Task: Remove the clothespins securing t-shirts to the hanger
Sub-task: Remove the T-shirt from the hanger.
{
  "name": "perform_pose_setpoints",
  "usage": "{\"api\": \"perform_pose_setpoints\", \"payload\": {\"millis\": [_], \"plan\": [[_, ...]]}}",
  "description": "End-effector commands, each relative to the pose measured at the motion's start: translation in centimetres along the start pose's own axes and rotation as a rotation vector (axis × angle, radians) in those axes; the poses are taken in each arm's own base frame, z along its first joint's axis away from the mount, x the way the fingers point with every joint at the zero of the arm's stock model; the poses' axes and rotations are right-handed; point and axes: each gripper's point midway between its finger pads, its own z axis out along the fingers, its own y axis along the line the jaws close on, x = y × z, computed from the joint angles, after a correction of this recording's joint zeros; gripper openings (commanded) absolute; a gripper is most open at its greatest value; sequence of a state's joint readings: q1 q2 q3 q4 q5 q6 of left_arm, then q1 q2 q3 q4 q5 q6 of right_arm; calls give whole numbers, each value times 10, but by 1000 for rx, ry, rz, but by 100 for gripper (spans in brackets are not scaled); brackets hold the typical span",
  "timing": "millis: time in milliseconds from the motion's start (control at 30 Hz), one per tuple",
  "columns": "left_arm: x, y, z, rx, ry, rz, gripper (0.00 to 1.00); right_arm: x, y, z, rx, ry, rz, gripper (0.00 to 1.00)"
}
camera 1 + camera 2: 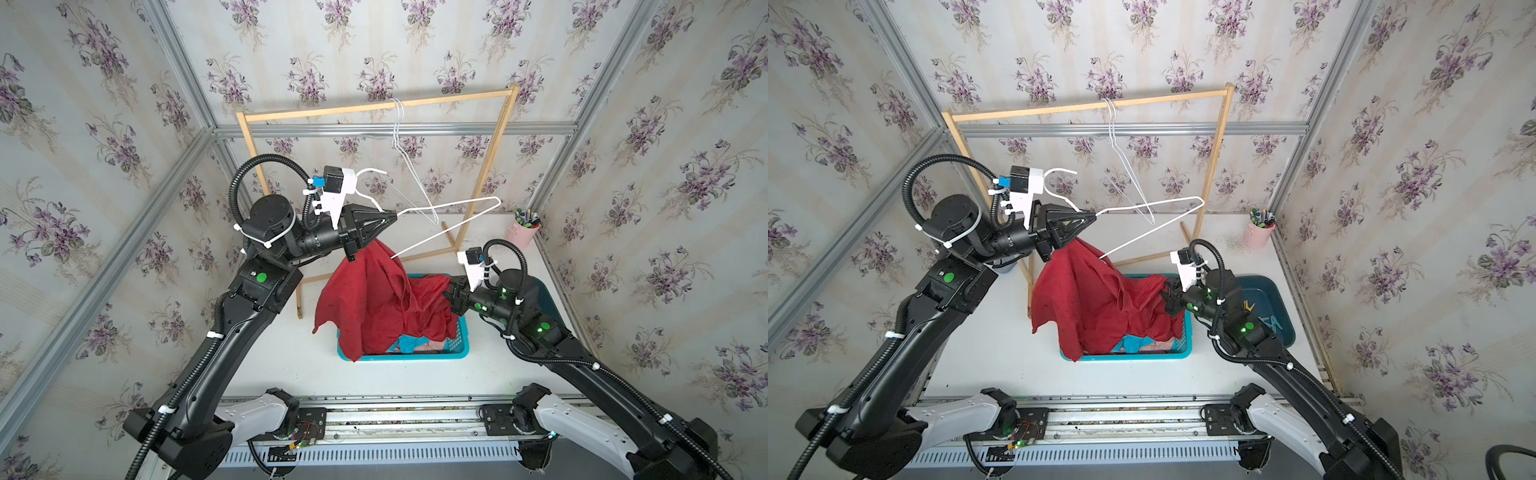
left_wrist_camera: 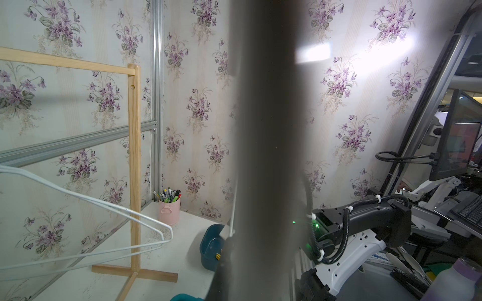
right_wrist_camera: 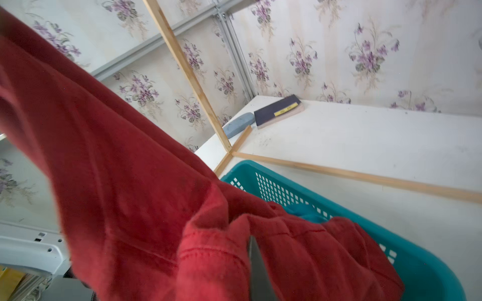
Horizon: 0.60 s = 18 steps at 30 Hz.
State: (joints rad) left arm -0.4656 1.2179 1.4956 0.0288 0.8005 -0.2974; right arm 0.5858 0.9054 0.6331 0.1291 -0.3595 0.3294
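Plainly, no pins (image 1: 1249, 306) show on the hanger (image 1: 449, 206). Those we can see lie in the bin (image 1: 1279, 299), at 3 o'clock from the basket (image 1: 415, 356) and apart from the cloth.

The left fingers (image 1: 392, 214) are pressed together on the hanger's wire near its hook, holding it tilted above the surface (image 1: 270, 365). The red tee (image 1: 365, 303) hangs off its 6 o'clock end and sags into the basket, over a turquoise tee (image 1: 409, 345) and a pink tee (image 1: 434, 345). The right fingers (image 1: 449, 296) are clamped on a fold at the red tee's 3 o'clock side.

We judge the tee soft, limp and light. It should slide off the smooth wire, and a bunched fold or hem is the best hold. The pins, we think, are light, stiff and springy, to be pinched at their tails.

Room lies open at 6 and 9 o'clock. The rack (image 1: 374, 107) and its spare hangers (image 1: 399, 124) crowd 12 o'clock, and the basket rim may snag cloth.
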Motion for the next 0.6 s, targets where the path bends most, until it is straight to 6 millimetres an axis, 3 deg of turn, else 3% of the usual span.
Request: {"api": "perform_pose_setpoints", "payload": {"millis": [0,133,300,367,433,500,533,567], "plan": [[-13,5,10,-13,-55,24,0,-14,0,5,-34,-121,107,0],[-2,15,26,-19,-66,-5,0,13,-7,19,-33,-69,134,0],[3,26,39,-8,-83,-46,0,87,-27,31,35,98,119,0],[2,28,39,-22,-92,-39,0,102,-31,29,58,146,116,0],[0,30,38,-34,-99,-28,0,103,-31,24,77,158,95,31],[-1,31,38,-43,-103,-18,0,91,-30,17,99,133,64,64],[-1,32,38,-48,-104,-14,0,82,-27,13,99,116,35,94],[-1,32,38,-51,-103,-11,0,75,-23,10,92,102,8,100]]}}
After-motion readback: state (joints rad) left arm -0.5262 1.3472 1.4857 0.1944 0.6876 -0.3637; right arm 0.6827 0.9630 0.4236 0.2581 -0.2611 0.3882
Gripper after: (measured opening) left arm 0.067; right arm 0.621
